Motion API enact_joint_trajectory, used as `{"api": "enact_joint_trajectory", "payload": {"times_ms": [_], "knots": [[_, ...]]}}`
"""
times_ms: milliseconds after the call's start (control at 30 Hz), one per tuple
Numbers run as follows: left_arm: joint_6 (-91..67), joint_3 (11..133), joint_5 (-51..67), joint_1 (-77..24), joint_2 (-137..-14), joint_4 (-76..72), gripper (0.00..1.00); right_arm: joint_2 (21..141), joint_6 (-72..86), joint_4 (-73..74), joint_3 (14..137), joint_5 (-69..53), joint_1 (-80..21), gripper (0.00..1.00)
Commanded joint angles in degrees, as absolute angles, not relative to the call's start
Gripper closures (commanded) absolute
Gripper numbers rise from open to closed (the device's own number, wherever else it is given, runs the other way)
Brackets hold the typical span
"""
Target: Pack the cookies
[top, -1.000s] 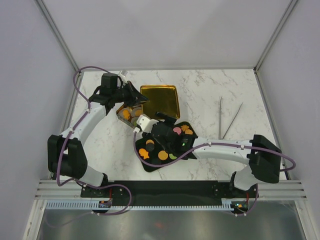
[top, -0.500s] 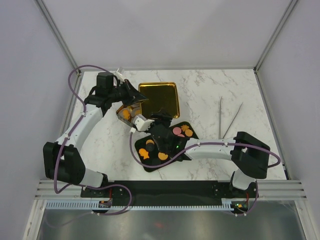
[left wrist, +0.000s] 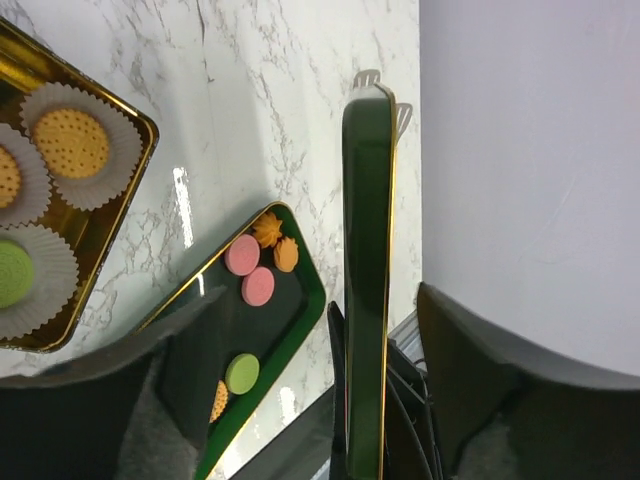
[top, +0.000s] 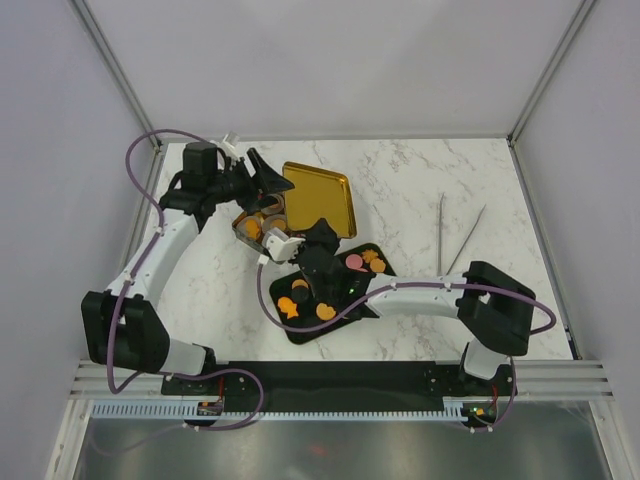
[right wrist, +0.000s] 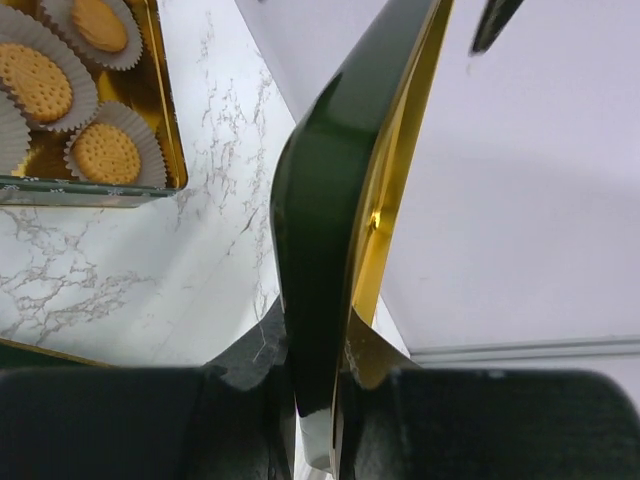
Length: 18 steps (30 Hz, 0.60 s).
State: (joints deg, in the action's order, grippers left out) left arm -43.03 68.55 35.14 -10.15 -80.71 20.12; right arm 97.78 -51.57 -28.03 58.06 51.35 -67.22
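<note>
1. The left gripper [top: 264, 180] hovers at the far left of the marble table [top: 400, 180] with its jaws apart. The upright lid stands edge-on between its fingers, and in the wrist view it seems to touch neither
2. Just beside it sits the gold tin [top: 240, 230], holding cookies [right wrist: 36, 82] in white paper cups [left wrist: 122, 135]. Most are tan and one is green
3. The lid [top: 322, 195], green outside and gold inside, is tipped up on edge just right of the tin
4. The right gripper [top: 322, 233] is clamped on the lid's near edge
5. The black tray [left wrist: 285, 315], nearer the arm bases, carries loose cookies [left wrist: 242, 254] in pink, orange and green, partly under the right arm
6. Two thin metal rods [top: 441, 235] lie close together at the right
</note>
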Motion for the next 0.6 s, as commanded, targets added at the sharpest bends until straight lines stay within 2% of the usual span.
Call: {"api": "enact_joint_trajectory", "payload": {"times_ms": [0, 133, 267, 367, 533, 567], "knots": [[-42.6, 73.7, 34.8, -7.7, -78.5, 17.8, 0.16, 93.1, -46.4, -23.4, 62.0, 52.6, -67.0, 1.00], [-43.9, 77.2, 29.6, -4.9, -79.4, 17.0, 0.10, 89.7, -38.4, -7.9, 65.7, 49.5, -67.0, 1.00], [-45.1, 80.2, 24.8, -0.7, -79.5, 17.0, 0.09, 88.1, -28.8, 5.1, 70.7, 42.6, -65.8, 1.00], [-44.7, 81.6, 19.8, 1.4, -79.2, 17.5, 0.09, 89.3, -19.4, 15.1, 78.6, 32.5, -61.9, 1.00], [-42.3, 80.8, 10.2, 3.1, -79.9, 20.5, 0.14, 95.3, -4.3, 23.1, 92.0, 18.1, -56.4, 1.00], [-42.5, 79.8, 10.0, 3.6, -80.0, 20.5, 0.22, 96.1, -2.1, 23.3, 93.5, 16.2, -55.6, 1.00]]}}
